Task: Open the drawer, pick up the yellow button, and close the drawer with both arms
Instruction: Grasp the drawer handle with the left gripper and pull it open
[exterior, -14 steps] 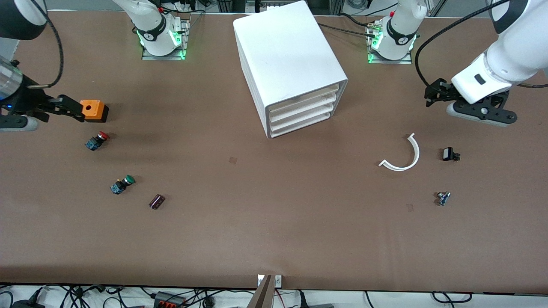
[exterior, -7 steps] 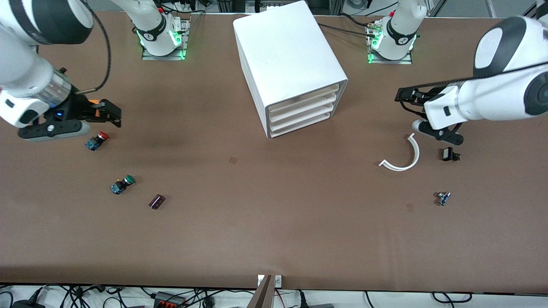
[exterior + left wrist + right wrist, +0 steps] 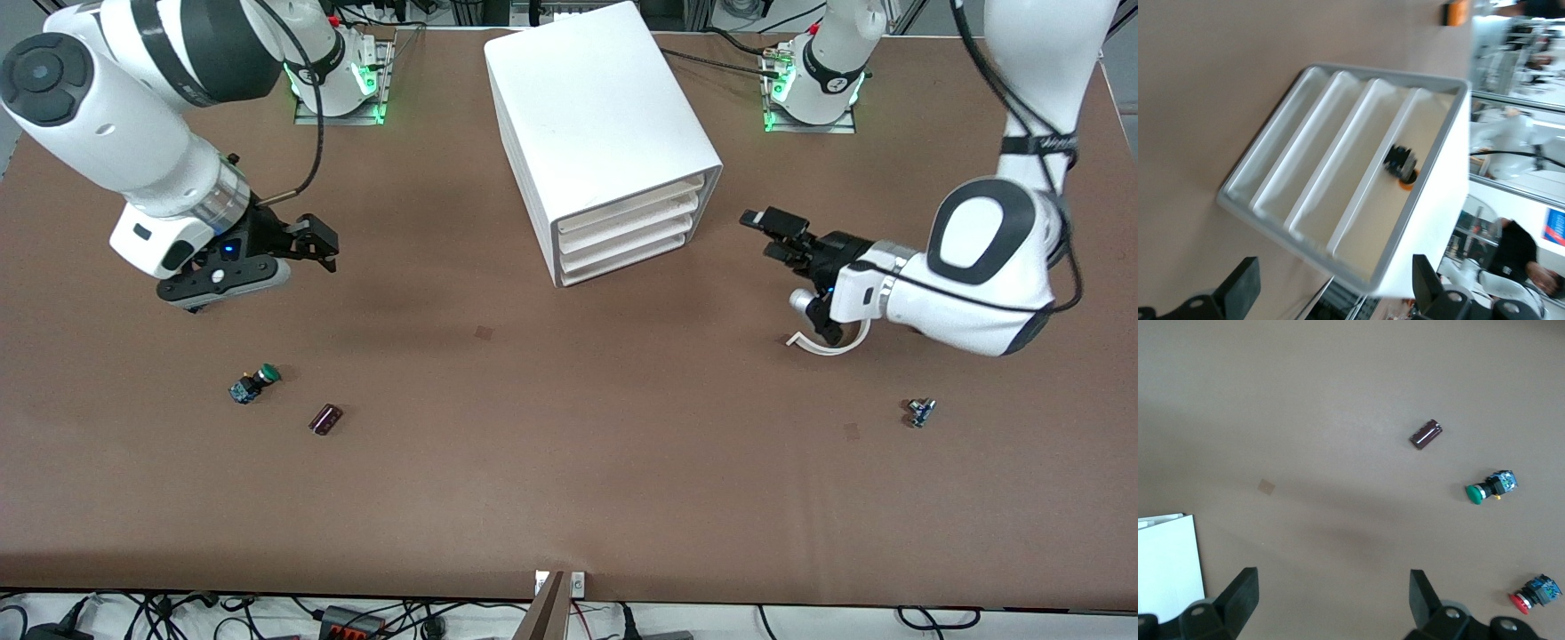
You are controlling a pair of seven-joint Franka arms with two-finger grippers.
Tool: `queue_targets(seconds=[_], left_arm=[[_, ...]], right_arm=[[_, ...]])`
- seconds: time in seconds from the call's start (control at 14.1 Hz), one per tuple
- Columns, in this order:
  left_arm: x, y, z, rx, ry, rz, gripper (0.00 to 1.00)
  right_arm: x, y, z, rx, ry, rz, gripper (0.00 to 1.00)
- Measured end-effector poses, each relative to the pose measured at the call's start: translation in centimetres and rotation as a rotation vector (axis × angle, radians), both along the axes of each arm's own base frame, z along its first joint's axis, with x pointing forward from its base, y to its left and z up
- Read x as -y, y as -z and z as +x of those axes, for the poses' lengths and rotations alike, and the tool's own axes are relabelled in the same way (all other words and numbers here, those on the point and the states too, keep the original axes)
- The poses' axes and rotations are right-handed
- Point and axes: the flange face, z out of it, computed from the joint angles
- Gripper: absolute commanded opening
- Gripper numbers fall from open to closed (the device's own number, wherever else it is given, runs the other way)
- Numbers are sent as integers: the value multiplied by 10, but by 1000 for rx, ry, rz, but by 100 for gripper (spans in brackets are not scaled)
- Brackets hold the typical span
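The white cabinet (image 3: 587, 98) stands mid-table with all four drawers shut. The topmost drawer (image 3: 633, 205) also shows in the left wrist view (image 3: 1368, 213), and the button (image 3: 1402, 168) with its orange-yellow cap lies inside it. My left gripper (image 3: 766, 233) is open and empty, over the table in front of the drawers, apart from them; it shows in its wrist view (image 3: 1331, 293). My right gripper (image 3: 324, 247) is open and empty over the table toward the right arm's end, well away from the cabinet; it shows in its wrist view (image 3: 1331, 597).
A green-capped button (image 3: 256, 382) and a dark cylinder (image 3: 325, 419) lie nearer the camera than the right gripper. A red-capped button (image 3: 1535, 593) shows in the right wrist view. A white curved piece (image 3: 831, 345) lies under the left arm, a small part (image 3: 921, 412) nearer the camera.
Both arms have swung in from the table's ends toward the cabinet. The left gripper now faces the drawer fronts. The right arm now covers the red-capped button and orange box.
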Motion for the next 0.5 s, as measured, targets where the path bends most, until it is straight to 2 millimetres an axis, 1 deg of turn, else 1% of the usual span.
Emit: queue_targets(seconds=[0.14,0.21,0.28,0.36,0.5], left_arm=[[10,41,0,11,-21,-144,100],[16,60,-4,1,-43,-205,98],[21,74,-9,-17,-61,-251,87],[28,86,-17,-34,-67,-283,78],[42,99,-33,-58,-48,-314,68]], right_arm=[[0,2,1,-2,0,-1,100],[0,1,2,1,2,0,100],[1,-2,3,8,4,2,100],[1,-5,5,15,5,4,100],[-1,-10,9,26,3,8,100]])
